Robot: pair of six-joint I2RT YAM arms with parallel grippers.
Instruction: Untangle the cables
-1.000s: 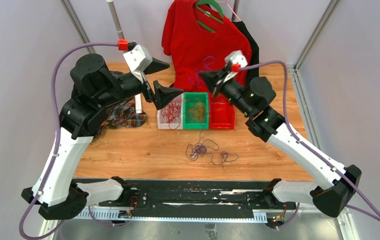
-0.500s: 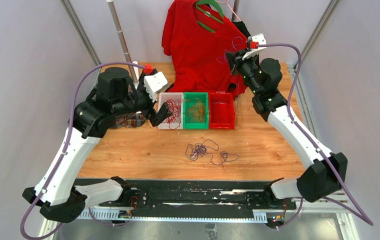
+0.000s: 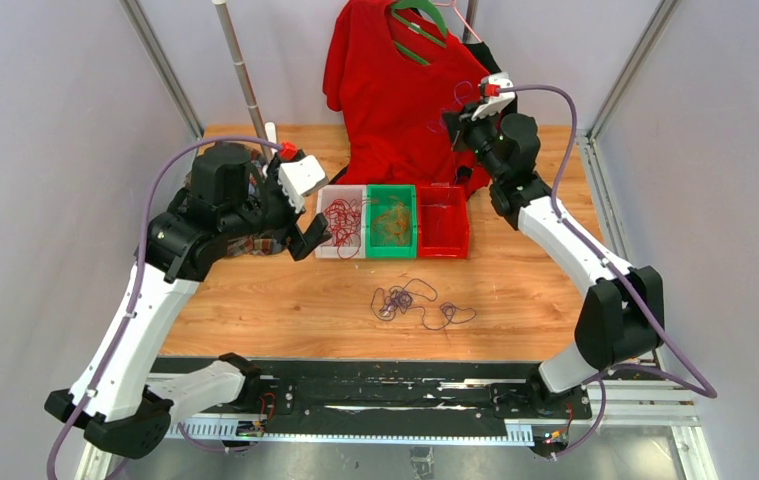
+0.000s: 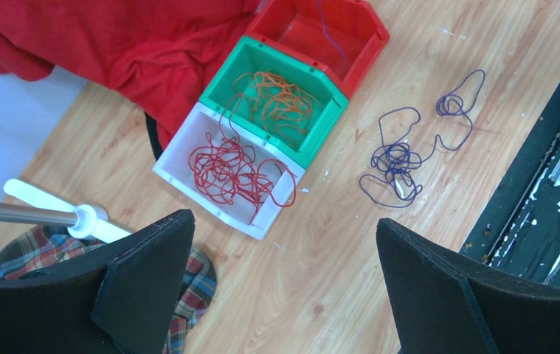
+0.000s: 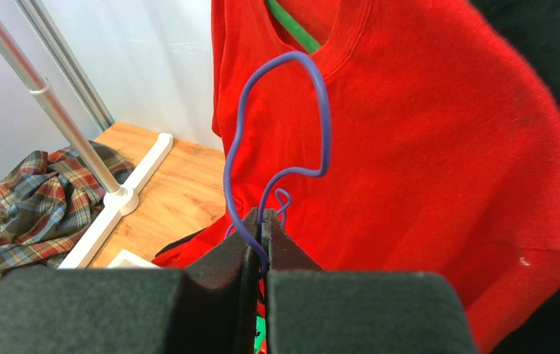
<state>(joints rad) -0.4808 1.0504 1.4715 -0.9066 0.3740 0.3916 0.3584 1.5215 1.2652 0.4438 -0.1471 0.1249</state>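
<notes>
Three bins lie ahead of the left pincer (image 4: 285, 225): one white bin (image 4: 167, 166), one green bin (image 4: 322, 124), one red bin (image 4: 371, 31). There are four lots of cable: one of red cables (image 4: 229, 169), one of orange cables (image 4: 277, 103), one purple tangle (image 4: 398, 158) on the counter (image 4: 321, 280) ahead of that pincer, and one purple strand (image 5: 322, 96) nipped in the right pincer (image 5: 262, 230). Beyond the right pincer is one red shirt (image 5: 424, 162), and left of it one plaid cloth (image 5: 33, 192).

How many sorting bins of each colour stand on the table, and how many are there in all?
white bin: 1
green bin: 1
red bin: 1
total: 3
</notes>
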